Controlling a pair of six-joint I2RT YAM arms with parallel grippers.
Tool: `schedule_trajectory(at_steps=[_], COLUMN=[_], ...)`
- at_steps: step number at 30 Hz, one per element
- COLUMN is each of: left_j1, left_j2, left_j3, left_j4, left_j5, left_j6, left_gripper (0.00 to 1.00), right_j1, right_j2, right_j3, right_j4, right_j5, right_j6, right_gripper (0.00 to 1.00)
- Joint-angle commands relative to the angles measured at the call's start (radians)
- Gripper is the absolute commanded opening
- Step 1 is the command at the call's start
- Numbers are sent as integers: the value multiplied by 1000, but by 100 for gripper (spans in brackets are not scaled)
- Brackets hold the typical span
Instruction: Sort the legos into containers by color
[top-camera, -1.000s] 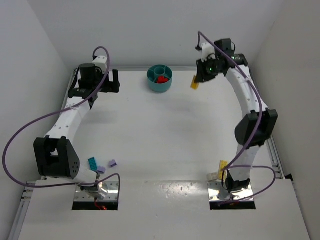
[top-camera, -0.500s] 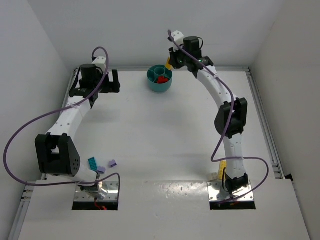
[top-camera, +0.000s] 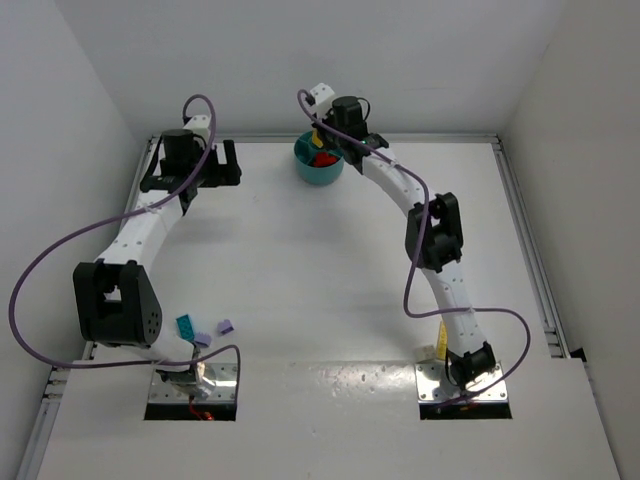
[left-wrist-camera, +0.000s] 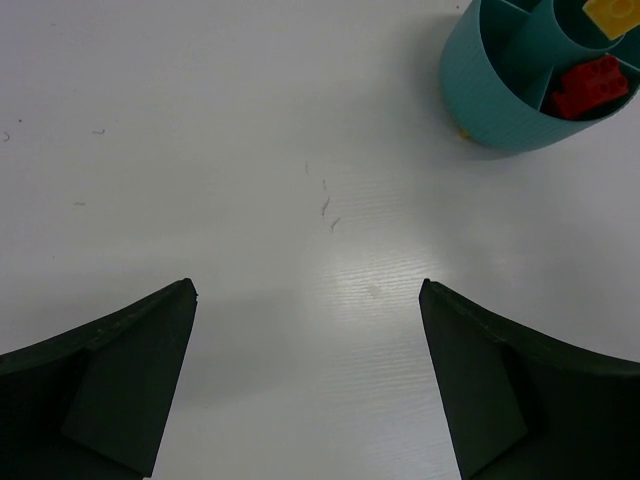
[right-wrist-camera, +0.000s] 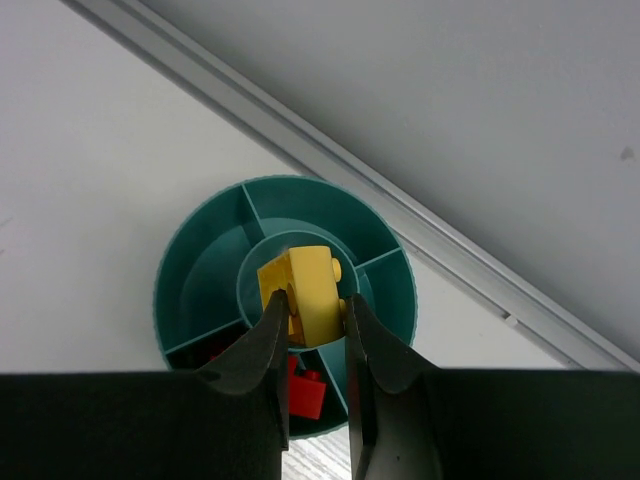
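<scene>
Right gripper (right-wrist-camera: 318, 312) clamps yellow lego (right-wrist-camera: 312, 285) over teal bowl (right-wrist-camera: 195, 265), red legos (left-wrist-camera: 590, 85) inside; left gripper (left-wrist-camera: 307, 290) released; teal lego (top-camera: 186, 324), purple lego (top-camera: 224, 326) unsorted lower-left.

Overhead overview, close downward wrist views, sharing bowl (top-camera: 318, 173)

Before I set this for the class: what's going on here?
Robot arms are sorting toy bricks by colour into a divided teal bowl. The right gripper is shut on a yellow brick, holding it over the bowl's middle. Red bricks lie in one compartment. The left gripper hangs open and empty to one side of the bowl. A teal brick and a purple brick wait near the left arm's base.
</scene>
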Motion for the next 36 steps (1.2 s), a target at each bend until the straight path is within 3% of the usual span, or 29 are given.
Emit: schedule_trajectory(at_steps=[1,10,13,14,17,19,24,29,33,36], left_j1=[16,16,16,16,16,16,16,16,16,25], left_j2=[-2,7,7,7,7,7,7,-25,-45,-56], left_j3=[18,8,8,8,8,8,27,18,-21,-45], left_j4=[42,62,62,62,62,62,71,71,71,71], left_j5=[17,17,17,17,17,8,-1,-11,-23,-23], left_j6=[-33,-43,-43,-43,-43,-33,-24,-4,5,5], left_gripper=[100,100,100,100,100,100,100,100,100,100], right_j1=[0,9,9,9,9,18,18,-50,-109,-146], right_j2=[15,47,47,47,47,47,-25,-272,-526,-694], right_j3=[57,79,79,79,79,79,70,-56,-352,-719], right_j4=[90,102,102,102,93,93,17,-353,-551,-589], right_j5=[58,78,78,69,68,68,55,6,-57,-45], right_j6=[-27,-36,-36,-36,-36,-36,-13,25,34,60], right_gripper=[0,3,25,39,57,62,60,54,54,54])
